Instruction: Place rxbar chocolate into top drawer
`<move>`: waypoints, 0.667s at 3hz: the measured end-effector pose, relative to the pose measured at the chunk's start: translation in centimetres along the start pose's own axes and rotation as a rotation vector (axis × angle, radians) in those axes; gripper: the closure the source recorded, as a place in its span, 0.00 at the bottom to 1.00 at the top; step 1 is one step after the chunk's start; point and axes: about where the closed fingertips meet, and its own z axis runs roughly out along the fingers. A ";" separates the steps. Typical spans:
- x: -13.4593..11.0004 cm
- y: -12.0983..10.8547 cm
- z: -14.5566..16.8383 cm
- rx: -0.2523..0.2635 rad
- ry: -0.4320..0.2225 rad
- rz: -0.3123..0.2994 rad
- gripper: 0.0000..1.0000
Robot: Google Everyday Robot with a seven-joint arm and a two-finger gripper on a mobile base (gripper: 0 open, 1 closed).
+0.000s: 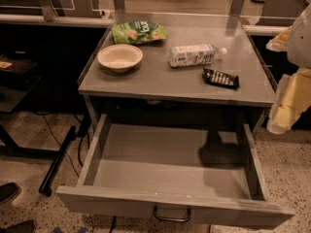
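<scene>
The rxbar chocolate (221, 78), a small flat bar in a shiny black wrapper with white lettering, lies on the grey table top (160, 81) near its right front corner. The top drawer (121, 201) below the table top is pulled fully out. Its grey inside is bare, and a dark loop handle (172, 214) sits on its front panel. My gripper (285, 111) hangs at the right edge of the view, beside the table's right side. It is to the right of the bar and higher than it, and it touches nothing.
A green chip bag (139, 32) lies at the back of the table. A cream bowl (120, 57) stands at the left. A white-labelled plastic bottle (194, 55) lies on its side just behind the bar. Dark desks flank the table, and cables and a black bar (58, 159) lie on the floor at the left.
</scene>
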 end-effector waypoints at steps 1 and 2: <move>-0.8 -1.6 1.5 -0.005 0.007 -0.003 0.00; -0.9 -1.6 1.6 -0.006 0.007 -0.003 0.00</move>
